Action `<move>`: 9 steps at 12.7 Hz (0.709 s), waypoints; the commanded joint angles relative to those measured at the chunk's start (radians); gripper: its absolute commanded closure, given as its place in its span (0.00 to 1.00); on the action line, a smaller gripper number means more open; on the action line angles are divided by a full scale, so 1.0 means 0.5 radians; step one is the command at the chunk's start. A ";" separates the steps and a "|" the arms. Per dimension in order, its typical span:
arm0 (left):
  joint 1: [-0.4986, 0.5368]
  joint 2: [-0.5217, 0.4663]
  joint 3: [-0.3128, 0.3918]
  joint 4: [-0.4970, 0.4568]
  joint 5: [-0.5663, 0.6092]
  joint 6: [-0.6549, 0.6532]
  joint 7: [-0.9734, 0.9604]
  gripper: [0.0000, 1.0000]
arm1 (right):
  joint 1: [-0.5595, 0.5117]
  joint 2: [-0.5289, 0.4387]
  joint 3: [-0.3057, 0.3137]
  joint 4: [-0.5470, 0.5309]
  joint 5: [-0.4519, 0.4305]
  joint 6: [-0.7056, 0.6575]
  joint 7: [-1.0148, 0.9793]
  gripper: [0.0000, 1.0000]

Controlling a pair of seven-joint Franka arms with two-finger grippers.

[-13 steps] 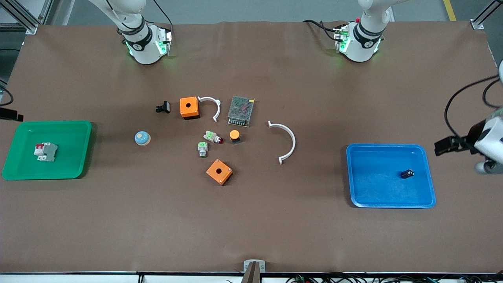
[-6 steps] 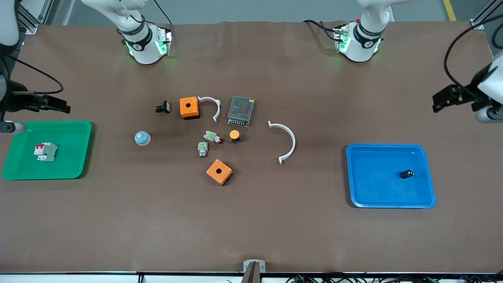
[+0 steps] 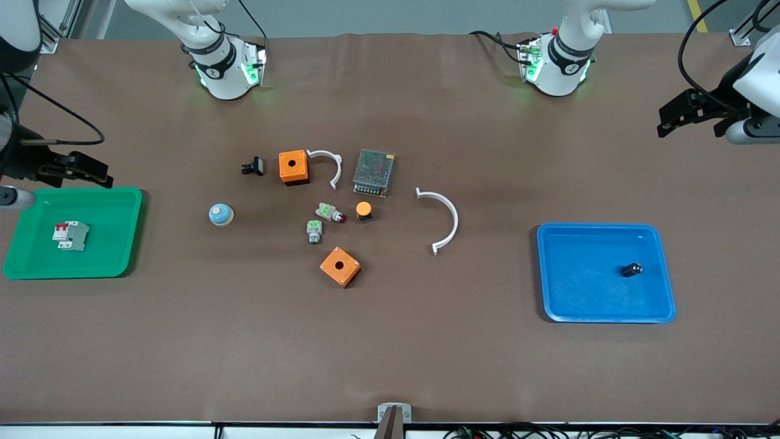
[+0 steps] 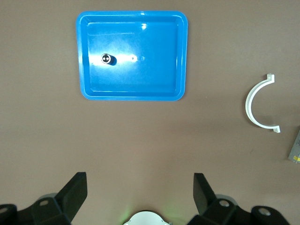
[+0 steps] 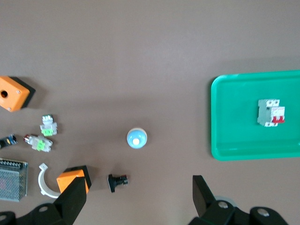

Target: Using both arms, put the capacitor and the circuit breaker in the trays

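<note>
The capacitor, a tiny black cylinder with a pale end, lies in the blue tray; it also shows in the left wrist view. The circuit breaker, grey-white with red levers, lies in the green tray and shows in the right wrist view. My left gripper is open and empty, up over bare table at the left arm's end, off the blue tray. My right gripper is open and empty, over the table just past the green tray's rim.
Mid-table lie two orange boxes, a black clip part, a blue-white dome, green-topped parts, an orange-capped button, a mesh power supply and two white arcs.
My left gripper has moved away from the blue tray toward the arms' bases. My right gripper has come into view beside the green tray. Capacitor and circuit breaker have not moved.
</note>
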 commanded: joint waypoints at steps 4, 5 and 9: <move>0.173 -0.093 -0.236 -0.091 -0.019 0.054 -0.009 0.00 | 0.000 -0.006 -0.027 0.119 0.019 -0.012 0.011 0.00; 0.207 -0.093 -0.258 -0.088 -0.022 0.057 -0.009 0.00 | 0.000 -0.006 -0.027 0.137 0.016 -0.015 0.008 0.00; 0.311 -0.077 -0.384 -0.057 -0.025 0.057 -0.009 0.00 | 0.003 -0.006 -0.027 0.140 0.000 -0.009 0.005 0.00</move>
